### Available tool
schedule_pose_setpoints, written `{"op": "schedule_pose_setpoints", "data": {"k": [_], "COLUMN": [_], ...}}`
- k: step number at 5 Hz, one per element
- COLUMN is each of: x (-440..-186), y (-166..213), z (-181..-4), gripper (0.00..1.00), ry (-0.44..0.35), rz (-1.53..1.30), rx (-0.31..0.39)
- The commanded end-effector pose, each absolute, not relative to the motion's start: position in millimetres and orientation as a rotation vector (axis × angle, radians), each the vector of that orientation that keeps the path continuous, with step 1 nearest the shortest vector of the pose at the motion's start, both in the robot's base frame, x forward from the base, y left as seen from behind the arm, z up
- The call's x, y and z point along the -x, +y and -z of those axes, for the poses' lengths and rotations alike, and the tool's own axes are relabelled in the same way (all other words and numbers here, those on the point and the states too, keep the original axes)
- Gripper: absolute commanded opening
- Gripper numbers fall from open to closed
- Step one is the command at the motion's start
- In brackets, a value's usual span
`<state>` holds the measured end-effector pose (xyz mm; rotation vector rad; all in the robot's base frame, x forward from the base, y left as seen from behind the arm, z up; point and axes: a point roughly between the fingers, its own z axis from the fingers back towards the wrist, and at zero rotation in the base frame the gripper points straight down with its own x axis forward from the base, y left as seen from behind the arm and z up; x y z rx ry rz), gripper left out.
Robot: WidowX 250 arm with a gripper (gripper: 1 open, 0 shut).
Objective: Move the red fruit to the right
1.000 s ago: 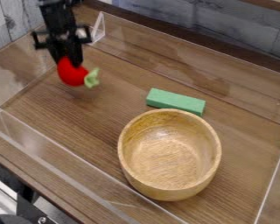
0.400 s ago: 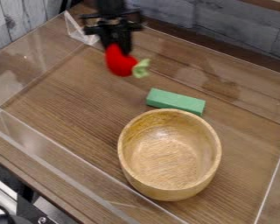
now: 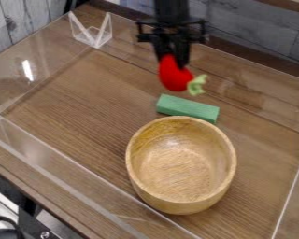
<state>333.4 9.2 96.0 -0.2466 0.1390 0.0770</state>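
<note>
Moved: since the earlier pictures the gripper (image 3: 175, 58) and the red fruit (image 3: 177, 72) have gone from the far left of the bench to the right, and now they are near the middle of the far side.
Red fruit: it hangs from the jaws, lifted off the bench, with its light green leafy end (image 3: 196, 85) sticking out low on the right.
Where the fruit is: just above the far left end of the green block (image 3: 189, 107), and farther away than the wooden bowl (image 3: 181, 163).
Touching or not: I cannot tell if the leafy end touches the green block or only hangs over it.
Jaws: closed tight on the top of the red fruit, pointing mostly down.
Arm: dark, and it comes down from the top edge of the picture.
Green block: flat, lying on the bench, just past the far rim of the wooden bowl, in the same spot as before.
Wooden bowl: big, round and light brown, sitting on the near right part of the bench, with nothing in it, and it has not moved.
Bench: brown wood (image 3: 78, 103) with clear plastic walls (image 3: 90, 30) around it.
</note>
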Motion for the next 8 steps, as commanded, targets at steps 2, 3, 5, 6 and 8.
{"op": "schedule_pose_setpoints", "data": {"k": [2,3,5,6,8], "x": [-335.7,-333.8,-343.1,-354.9,-369.2], "y": [-21.0,-43.0,-64.0,-68.5,-73.8], "z": [-135.2,-139.2,-116.9,-90.8,-48.4], "gripper": [0.00,0.00,0.00,0.00,0.00], "ry": [0.032,0.033,0.043,0.050,0.055], "rz": [-0.142,-0.109,-0.124,-0.144,-0.094], "rx": [0.243,0.239,0.197,0.172,0.131]}}
